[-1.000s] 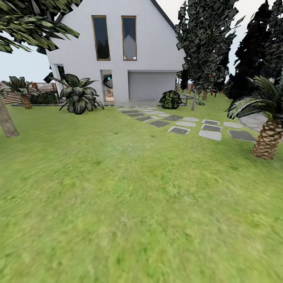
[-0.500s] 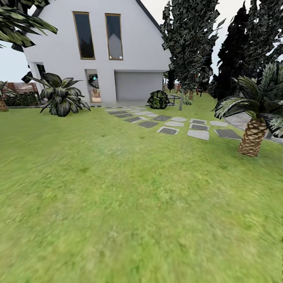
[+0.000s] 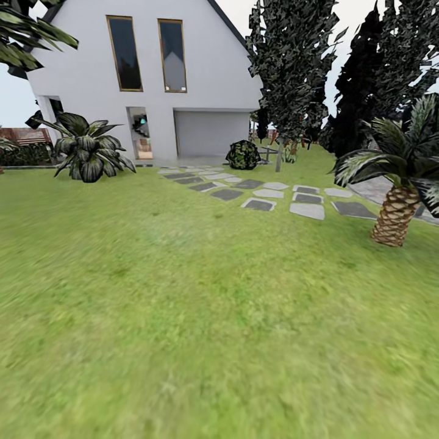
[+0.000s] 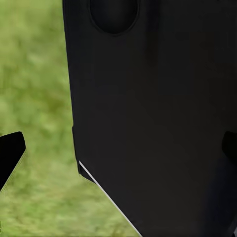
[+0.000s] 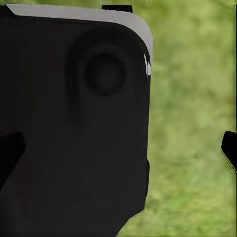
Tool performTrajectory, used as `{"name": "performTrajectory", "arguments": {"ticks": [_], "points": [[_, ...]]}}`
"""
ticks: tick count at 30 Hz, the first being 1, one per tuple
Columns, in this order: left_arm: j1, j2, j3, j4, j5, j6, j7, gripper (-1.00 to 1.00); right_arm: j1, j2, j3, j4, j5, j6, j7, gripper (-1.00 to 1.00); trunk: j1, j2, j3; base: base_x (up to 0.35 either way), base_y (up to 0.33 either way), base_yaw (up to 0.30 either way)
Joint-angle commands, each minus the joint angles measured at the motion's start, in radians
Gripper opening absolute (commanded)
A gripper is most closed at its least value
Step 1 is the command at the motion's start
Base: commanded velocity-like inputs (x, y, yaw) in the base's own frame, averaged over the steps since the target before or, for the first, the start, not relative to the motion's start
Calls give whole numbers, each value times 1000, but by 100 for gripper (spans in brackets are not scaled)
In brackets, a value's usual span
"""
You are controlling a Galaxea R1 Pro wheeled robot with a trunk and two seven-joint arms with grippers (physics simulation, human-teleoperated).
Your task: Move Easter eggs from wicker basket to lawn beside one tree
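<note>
Head view, landmark = white house (image 3: 152, 91).

- Lawn (image 3: 183, 317): fills the ground in front of the house, mottled green.
- Left of the house: strip of brown slatted fence (image 3: 21, 135); palm fronds (image 3: 30, 36) overhang the upper corner.
- At the house's left front corner: 1 broad-leaved plant (image 3: 88, 152).
- House front: 2 tall windows (image 3: 124, 53), 1 open doorway (image 3: 141, 134), 1 grey garage door (image 3: 210, 133).
- From the garage out across the grass to the right: stepping stones (image 3: 259, 204), roughly a dozen, exact count uncertain.
- Right of the garage: 1 round dark shrub (image 3: 244, 155), then 1 thin-trunked tree (image 3: 279, 152) with a dark leafy crown.
- Further right: black columnar trees (image 3: 366, 79), then 1 short palm (image 3: 396, 213) standing on the grass, nearest of all.

Left wrist view: left gripper (image 4: 118, 153), fingertips at opposite frame edges, spread wide, nothing between them; black robot body panel (image 4: 148, 113) ahead, grass beside it.

Right wrist view: right gripper (image 5: 118, 148), likewise spread, unloaded.
</note>
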Motion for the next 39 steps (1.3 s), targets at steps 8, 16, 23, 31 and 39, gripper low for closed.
{"name": "performTrajectory", "arguments": {"ticks": [8, 16, 23, 31, 39], "points": [[1, 0, 0, -2, 0, 0, 0, 100, -1, 0, 0, 0, 1, 0, 0, 100, 1, 0, -1, 342, 0, 0], [1, 0, 0, -2, 0, 0, 0, 100, -1, 0, 1, 0, 1, -2, 0, 100, 1, 0, -1, 342, 0, 0], [1, 0, 0, -2, 0, 0, 0, 100, -1, 0, 1, 0, 1, -2, 0, 100, 1, 0, -1, 342, 0, 0], [1, 0, 0, -2, 0, 0, 0, 100, -1, 0, 1, 0, 1, -2, 0, 100, 1, 0, -1, 342, 0, 0], [1, 0, 0, -2, 0, 0, 0, 100, -1, 0, 1, 0, -1, -2, 1, 100, 1, 0, -1, 342, 0, -152]]}}
